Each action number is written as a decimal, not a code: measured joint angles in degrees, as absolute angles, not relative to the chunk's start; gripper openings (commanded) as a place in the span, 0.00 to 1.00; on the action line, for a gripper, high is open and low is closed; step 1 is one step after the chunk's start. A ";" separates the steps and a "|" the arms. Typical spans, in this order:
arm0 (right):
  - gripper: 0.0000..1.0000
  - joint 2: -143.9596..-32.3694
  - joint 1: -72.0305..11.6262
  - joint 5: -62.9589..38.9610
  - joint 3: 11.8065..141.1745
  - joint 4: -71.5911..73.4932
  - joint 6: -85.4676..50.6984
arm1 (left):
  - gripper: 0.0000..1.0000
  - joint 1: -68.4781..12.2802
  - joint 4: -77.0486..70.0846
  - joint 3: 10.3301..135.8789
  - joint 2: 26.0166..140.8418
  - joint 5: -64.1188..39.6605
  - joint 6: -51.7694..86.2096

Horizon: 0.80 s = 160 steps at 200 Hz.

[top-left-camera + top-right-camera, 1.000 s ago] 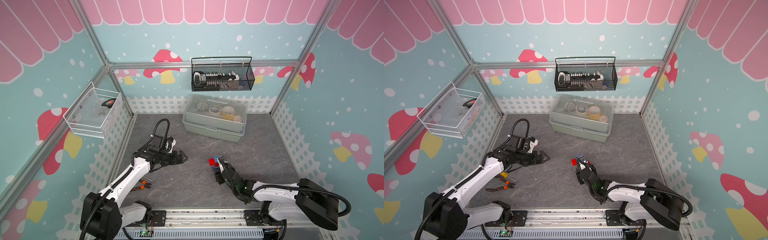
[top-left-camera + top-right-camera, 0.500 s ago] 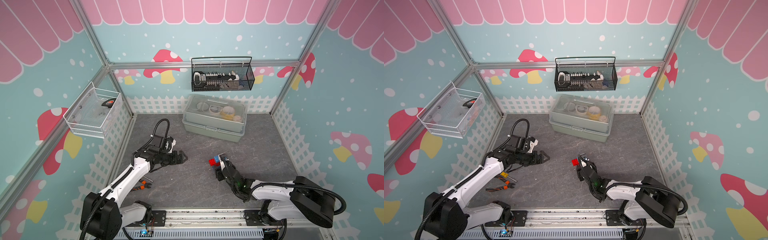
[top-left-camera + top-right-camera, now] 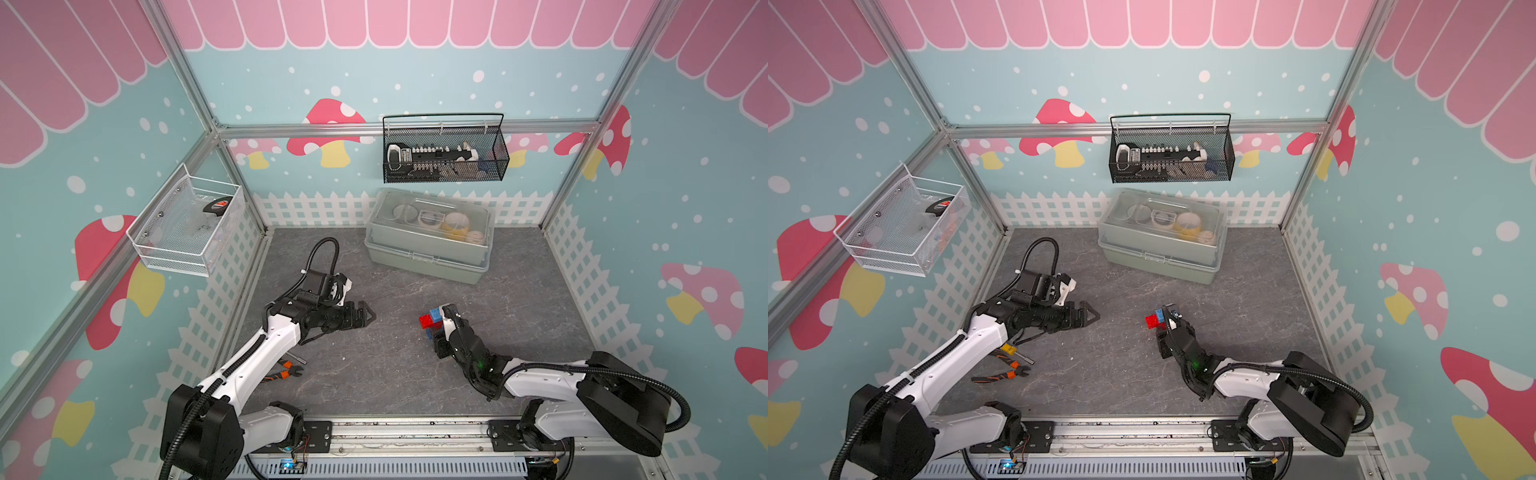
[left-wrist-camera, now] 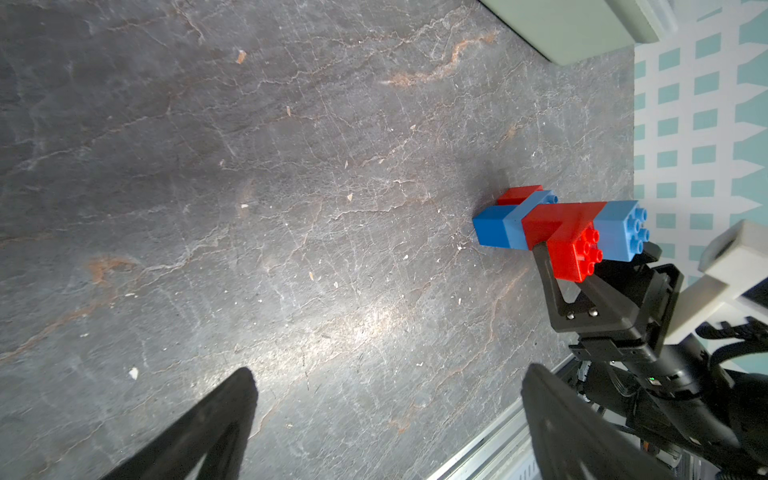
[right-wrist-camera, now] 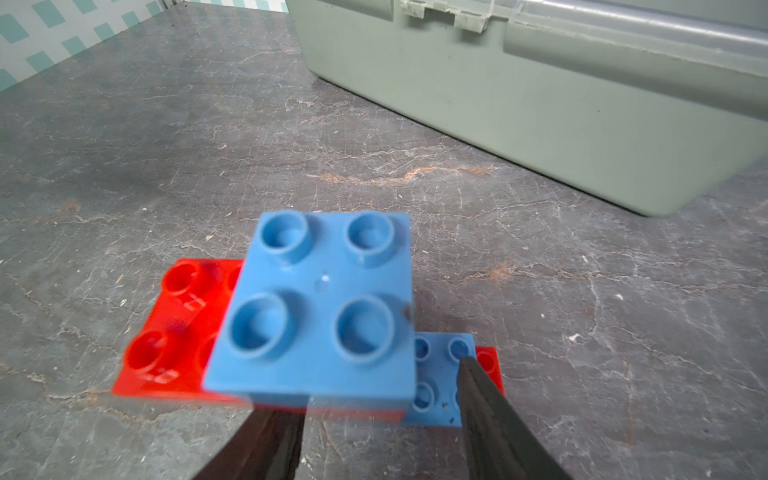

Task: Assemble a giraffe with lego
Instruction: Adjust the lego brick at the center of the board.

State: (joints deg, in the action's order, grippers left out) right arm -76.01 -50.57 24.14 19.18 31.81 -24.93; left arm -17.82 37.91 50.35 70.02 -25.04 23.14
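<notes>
**Square up the squeeze**

On the surface (image 3: 374,374), left pincer (image 3: 368,314) gapes empty at nine o'clock of the giraffe (image 3: 432,321). Right pincer (image 4: 595,259) straddles it from five o'clock; grip unclear. Close evenly on flat sides, or it topples.

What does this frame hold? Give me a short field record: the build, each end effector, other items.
giraffe: red and blue brick figure, on the grey table
right end effector: jaws on either side of the giraffe; firm grip unclear
left end effector: open, empty, apart from the giraffe
orange-handled pliers: on the table beside the left arm
lidded plastic box: at the back, closed, tape rolls inside
</notes>
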 measured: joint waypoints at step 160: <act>0.34 -79.55 -50.22 21.91 19.53 35.20 -21.89 | 0.99 -17.82 37.91 50.37 70.02 -25.04 23.14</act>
